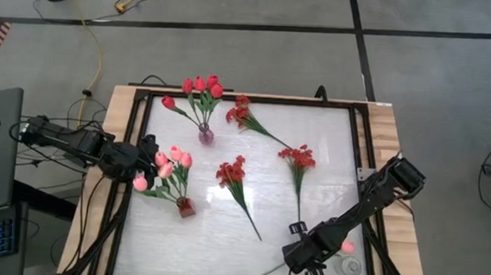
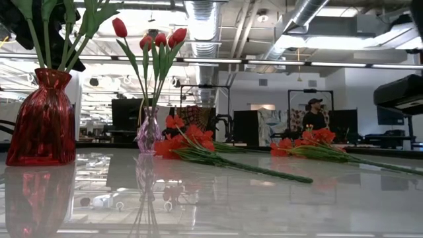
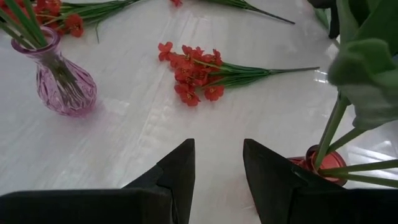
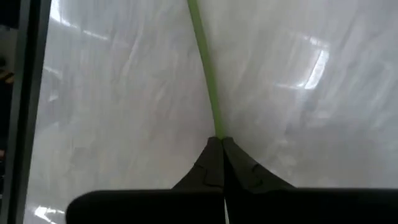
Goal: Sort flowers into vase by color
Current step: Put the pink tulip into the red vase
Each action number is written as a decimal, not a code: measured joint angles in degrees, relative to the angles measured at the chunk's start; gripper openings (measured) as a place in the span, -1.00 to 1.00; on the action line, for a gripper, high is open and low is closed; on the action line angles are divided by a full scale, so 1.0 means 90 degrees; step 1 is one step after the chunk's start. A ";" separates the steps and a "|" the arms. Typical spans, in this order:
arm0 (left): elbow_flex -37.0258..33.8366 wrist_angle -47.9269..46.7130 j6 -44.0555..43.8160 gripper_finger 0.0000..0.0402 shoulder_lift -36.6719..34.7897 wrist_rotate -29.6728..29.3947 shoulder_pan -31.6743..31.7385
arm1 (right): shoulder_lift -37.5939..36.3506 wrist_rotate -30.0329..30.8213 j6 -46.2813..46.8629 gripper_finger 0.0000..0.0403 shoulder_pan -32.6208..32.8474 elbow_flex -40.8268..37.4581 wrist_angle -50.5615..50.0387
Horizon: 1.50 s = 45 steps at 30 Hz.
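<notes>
A purple glass vase (image 1: 206, 136) (image 3: 62, 87) stands near the table's far edge and holds red tulips (image 1: 201, 86) (image 2: 158, 38). A red vase (image 1: 186, 207) (image 2: 43, 119) (image 3: 324, 167) holds pink tulips (image 1: 167, 165). Three sprays of small red blossoms (image 1: 232, 175) (image 1: 299, 156) (image 1: 242, 111) lie flat on the table. My left gripper (image 1: 147, 163) (image 3: 217, 163) is open beside the pink tulips and touches nothing. My right gripper (image 1: 299, 258) (image 4: 219, 142) is near the table's near right corner, shut on a pink tulip (image 1: 347, 246). My right gripper pinches the pink tulip's thin green stem (image 4: 215, 127) between the tips of its two shut fingers. The stem runs on ahead of the fingertips, along their line, toward the near left (image 1: 269, 271). The pink bud shows back beside the wrist. Whether the flower is clear of the table, I cannot tell.
A small clear glass object (image 1: 351, 268) sits by the near right corner, close to my right arm. A black frame (image 1: 360, 137) borders the white table top. Open table lies between the red vase and my right gripper. The room beyond shows a person (image 2: 316, 112).
</notes>
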 joint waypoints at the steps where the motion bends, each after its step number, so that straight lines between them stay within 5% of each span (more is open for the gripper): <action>1: 0.0000 0.0002 0.0000 -0.39 -0.0002 0.0000 0.0000 | -0.0055 0.0047 -0.0023 -0.92 -0.0071 -0.0002 -0.0007; 9: 0.0000 0.0010 -0.0007 -0.39 -0.0002 -0.0007 0.0000 | -0.0416 0.1395 -0.1108 -0.92 -0.0602 0.0241 -0.0350; 16: 0.0074 -0.0041 -0.0805 -0.39 -0.0002 -0.0111 0.0000 | -0.0441 0.2590 -0.2308 -0.92 -0.0785 0.1156 -0.2048; 25: 0.1193 -0.0767 -0.0423 -0.39 -0.0007 -0.0702 0.0000 | -0.0450 0.4742 -0.4088 -0.92 -0.0883 0.2197 -0.2610; 33: 0.1622 -0.0810 0.0383 -0.39 -0.0006 -0.1865 0.0004 | -0.0427 0.6148 -0.7575 -0.91 -0.1370 0.2283 -0.0910; 45: 0.1547 -0.1100 0.0049 -0.39 0.0000 -0.1537 0.0002 | -0.0166 0.6281 -1.2649 -0.91 -0.2251 0.2289 0.2981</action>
